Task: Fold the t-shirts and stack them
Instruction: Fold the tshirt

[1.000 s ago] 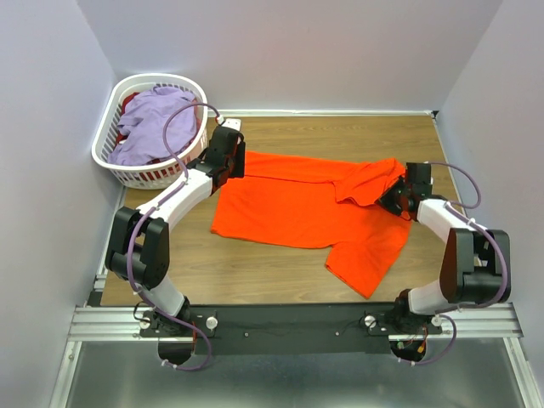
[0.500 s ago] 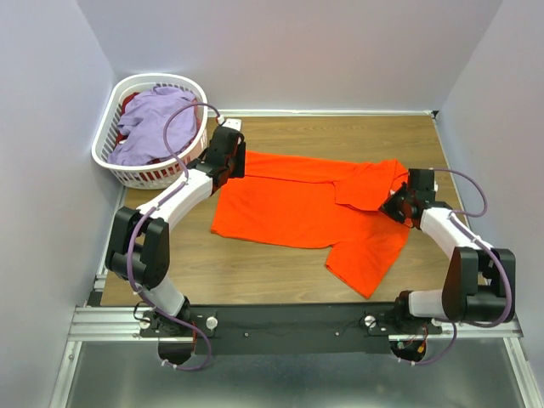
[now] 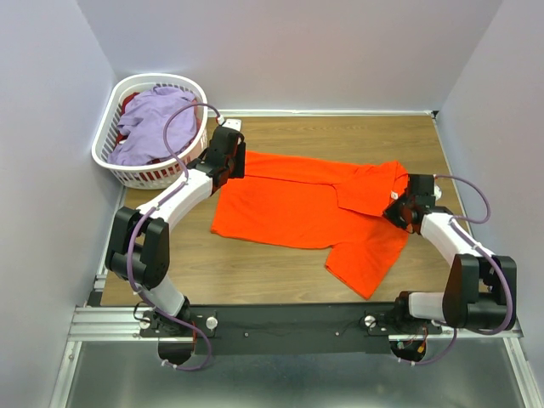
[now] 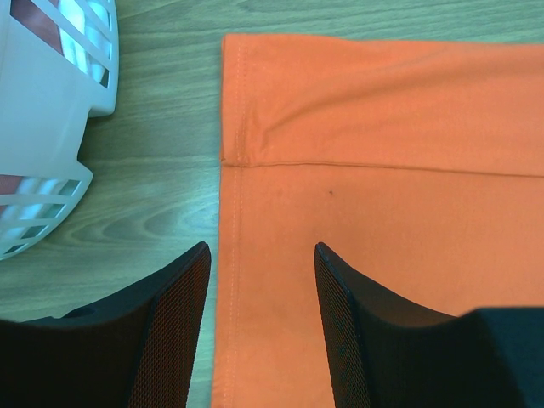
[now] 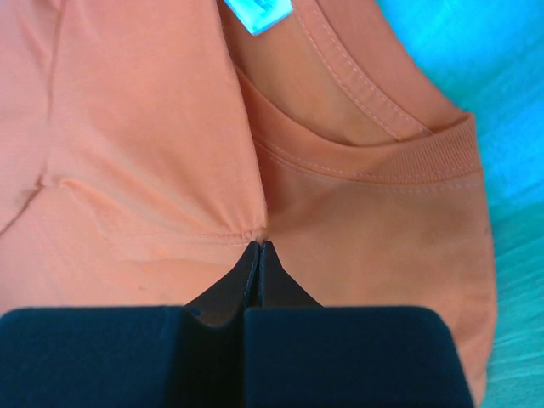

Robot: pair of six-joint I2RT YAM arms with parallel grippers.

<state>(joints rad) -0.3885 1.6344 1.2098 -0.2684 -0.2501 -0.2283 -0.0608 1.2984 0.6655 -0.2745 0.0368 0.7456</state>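
The orange t-shirt (image 3: pixel 289 208) lies spread on the wooden table, with its right part folded over near the collar. My left gripper (image 3: pixel 237 162) is open, low over the shirt's left hemmed edge (image 4: pixel 234 212), one finger on each side of it. My right gripper (image 3: pixel 396 206) is shut on a pinch of orange cloth (image 5: pixel 153 170) just below the collar (image 5: pixel 382 161). The white neck label (image 5: pixel 259 13) shows beyond it. A lavender t-shirt (image 3: pixel 153 119) lies in the white basket (image 3: pixel 104 136).
The white slotted basket stands at the far left corner, close to my left gripper; its wall shows in the left wrist view (image 4: pixel 51 102). Something red lies under the lavender shirt. Walls enclose the table at the back and both sides.
My right gripper has moved nearer and slightly right, drawing the pinched collar part of the orange shirt with it. The left arm has not moved.
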